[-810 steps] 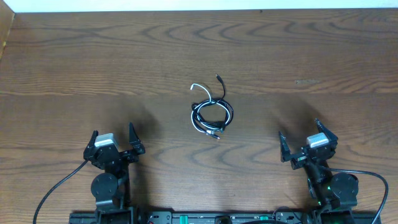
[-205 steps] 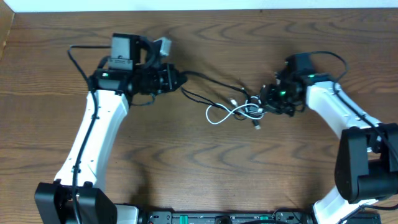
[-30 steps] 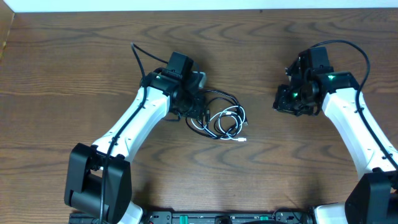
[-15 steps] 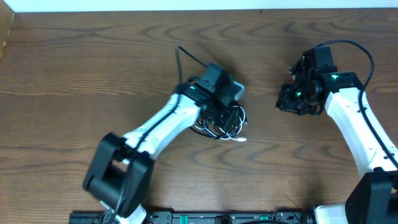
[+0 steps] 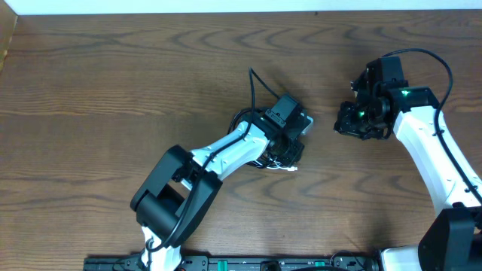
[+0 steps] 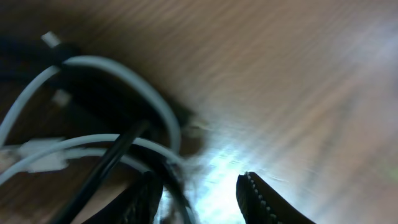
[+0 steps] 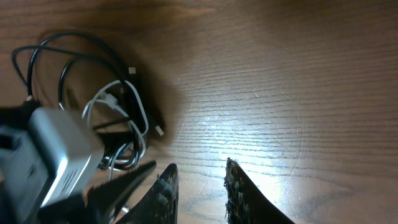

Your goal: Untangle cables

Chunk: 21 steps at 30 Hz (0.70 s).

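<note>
Desk log: within the last second you swung the left arm right. Its left end effector sat over the heap, fingers apart. The right end effector held beside it, spread and empty. The white cord and black cord stayed interlaced mid-desk, so no separation was gained.

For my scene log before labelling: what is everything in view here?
white cable: one, white, tangled in the pile at mid-table
black cable: one, black, looped through the same pile
table: one, brown wood, under everything
left end effector: one, black, open, low over the pile
right end effector: one, black, open, over bare wood beside the pile
</note>
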### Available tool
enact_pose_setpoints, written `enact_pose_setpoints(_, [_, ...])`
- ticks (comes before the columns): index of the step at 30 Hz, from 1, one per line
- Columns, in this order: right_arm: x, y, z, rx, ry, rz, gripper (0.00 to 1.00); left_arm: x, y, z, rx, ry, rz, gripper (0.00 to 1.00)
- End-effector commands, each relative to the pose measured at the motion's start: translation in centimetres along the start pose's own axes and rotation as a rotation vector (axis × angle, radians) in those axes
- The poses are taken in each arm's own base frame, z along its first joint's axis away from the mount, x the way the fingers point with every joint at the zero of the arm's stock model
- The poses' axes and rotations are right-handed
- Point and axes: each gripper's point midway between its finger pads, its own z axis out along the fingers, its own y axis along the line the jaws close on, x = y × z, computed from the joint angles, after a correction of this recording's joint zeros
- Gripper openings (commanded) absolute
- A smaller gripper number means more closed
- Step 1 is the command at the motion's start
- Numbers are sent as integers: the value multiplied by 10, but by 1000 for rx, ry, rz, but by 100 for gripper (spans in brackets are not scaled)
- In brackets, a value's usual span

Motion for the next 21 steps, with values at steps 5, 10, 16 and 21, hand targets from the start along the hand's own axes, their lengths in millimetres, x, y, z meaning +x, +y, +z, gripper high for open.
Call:
enact_pose_setpoints(5, [-4, 0, -4, 4, -15, -7, 23, -3, 26, 1, -145, -16, -104, 44])
enact_pose_setpoints(10, [-3, 1, -3, 4, -14, -13, 23, -2, 21, 3, -141, -13, -91, 27])
enact_pose_setpoints(16, [-1, 2, -3, -3, -5, -17, 23, -3, -14, 4, -10, -4, -54, 7])
enact_pose_setpoints(21, [7, 19, -4, -104, 34, -113, 23, -28, -46, -45, 208, -70, -60, 8])
